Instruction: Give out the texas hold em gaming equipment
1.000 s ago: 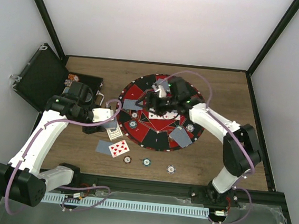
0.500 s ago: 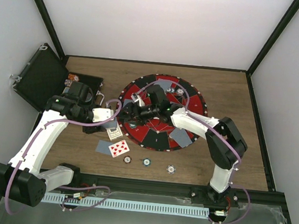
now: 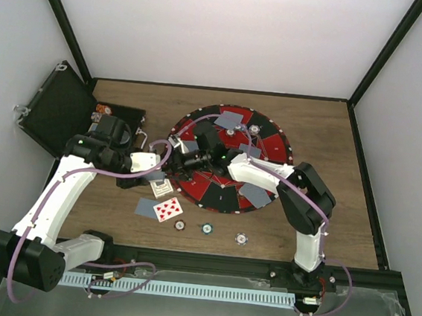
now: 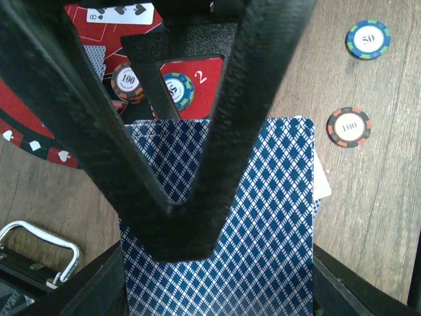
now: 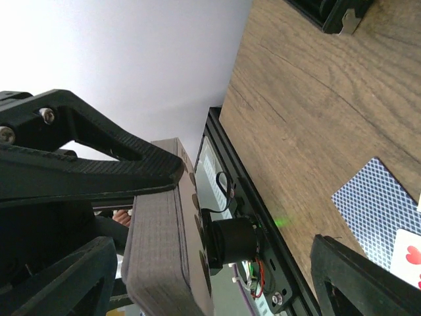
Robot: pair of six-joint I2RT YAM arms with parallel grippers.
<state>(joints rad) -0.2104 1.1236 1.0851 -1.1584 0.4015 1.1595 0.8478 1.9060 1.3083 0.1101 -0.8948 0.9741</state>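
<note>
Brown wood makes up the table [image 3: 340, 215]. A big round red and black mat [image 3: 276, 144] lies in the middle of it. A black case [image 3: 55, 109] sits open at 9 o'clock from the mat.

The left gripper [image 3: 155, 173] hangs over the wood at 8 o'clock from the mat, just off its rim. Its jaws are pressed tight on a deck [image 4: 276, 230] of cards with blue criss-cross backs. The right gripper [image 3: 183, 161] is over the mat's 9 o'clock edge, just beside the left gripper. Its fingers stand wide apart, and the left gripper's deck is between them.

Four cards lie face down on the mat. The far card [image 3: 230, 119] is at 12 o'clock, the middle card [image 3: 250, 151] is near the centre, the near card [image 3: 258, 196] is at 5 o'clock, and the left card is at 9 o'clock. On the wood at 7 o'clock from the mat, a grey card [image 3: 145, 208] lies face down. It touches a red card [image 3: 169, 209] that lies face up.

Three chips sit in a row on the wood at 6 o'clock from the mat: the left chip [image 3: 180, 224], the mid chip [image 3: 206, 228] and the right chip [image 3: 241, 239]. A mat chip [image 3: 254, 129] lies on the mat at 1 o'clock.
</note>
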